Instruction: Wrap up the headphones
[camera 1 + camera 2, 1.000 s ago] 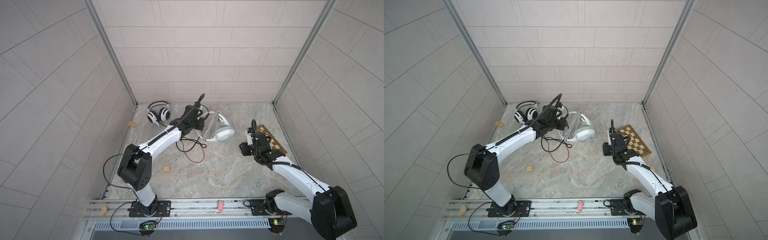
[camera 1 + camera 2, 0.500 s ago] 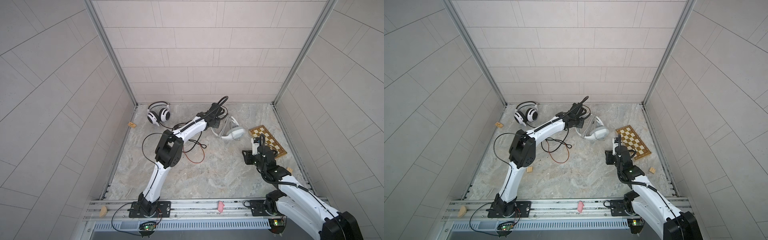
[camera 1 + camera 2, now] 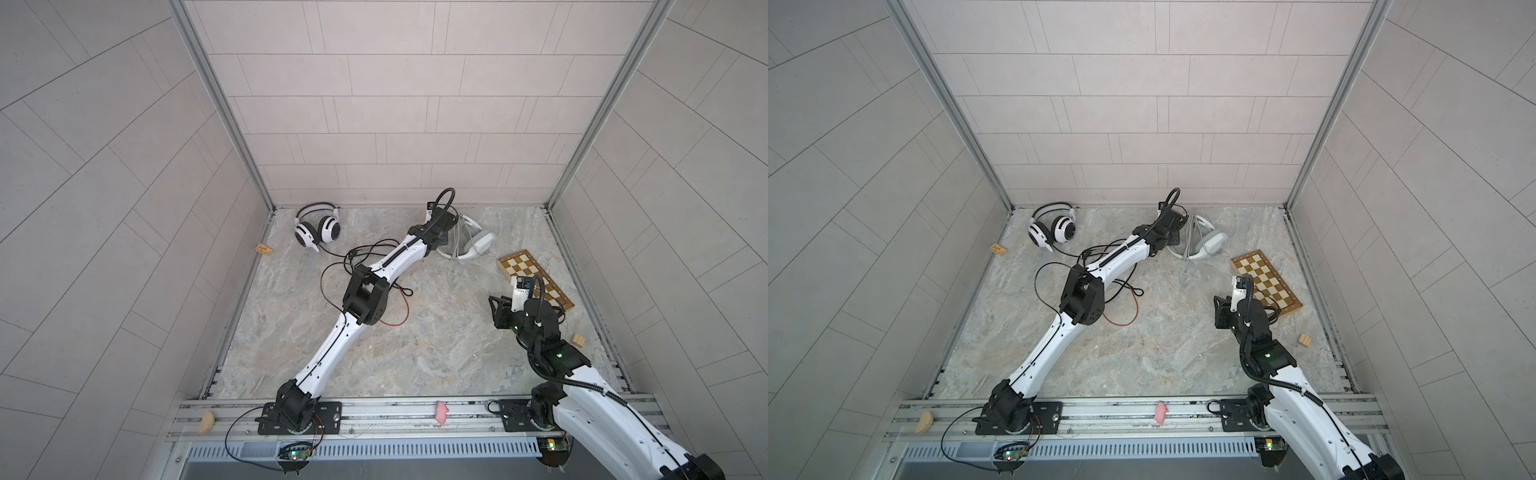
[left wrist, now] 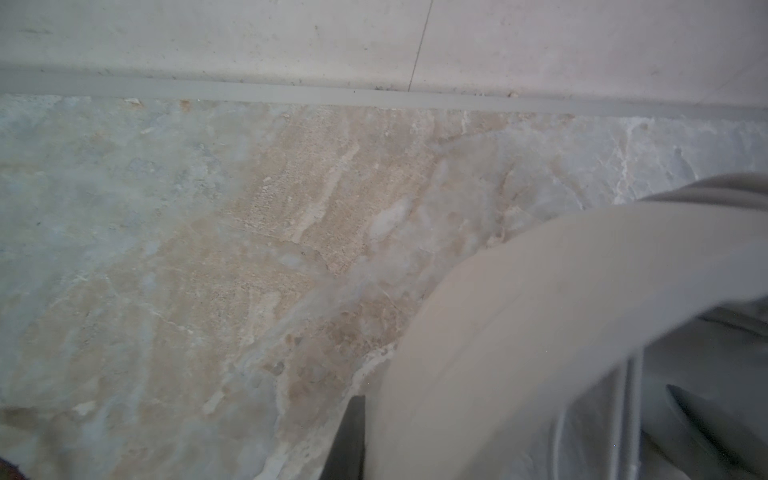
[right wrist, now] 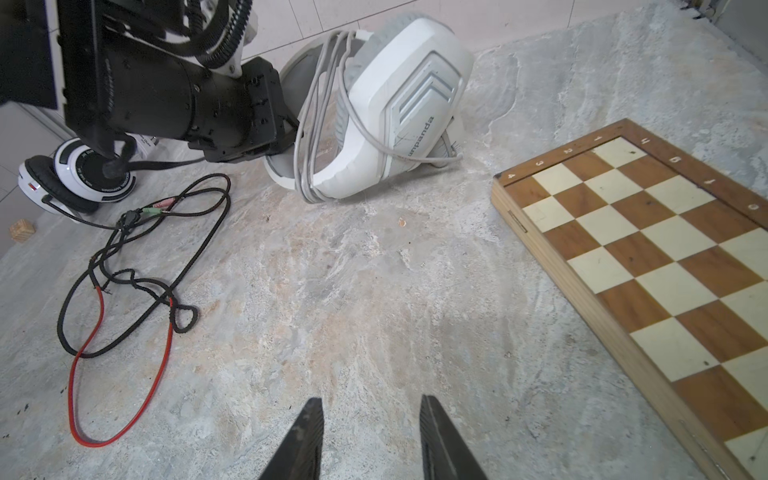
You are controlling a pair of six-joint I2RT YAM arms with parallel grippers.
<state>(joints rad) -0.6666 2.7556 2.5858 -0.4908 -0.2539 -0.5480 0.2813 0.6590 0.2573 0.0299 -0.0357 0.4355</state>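
Grey headset [image 3: 478, 243] dragged right, left pincer [image 5: 291, 126] clamped

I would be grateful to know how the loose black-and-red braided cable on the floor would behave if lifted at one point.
Probably floppy: the black-and-red braided cable lies in slack, crossing loops, so it would likely sag either side of a grip. Its twisted loops may snag together. It runs to the white round-cupped headset, which might follow.

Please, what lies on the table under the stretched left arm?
Under the left arm, the loose black-and-red cable of the white striped headset lies in loops. The arm covers the middle of them, so how they cross there cannot be seen.
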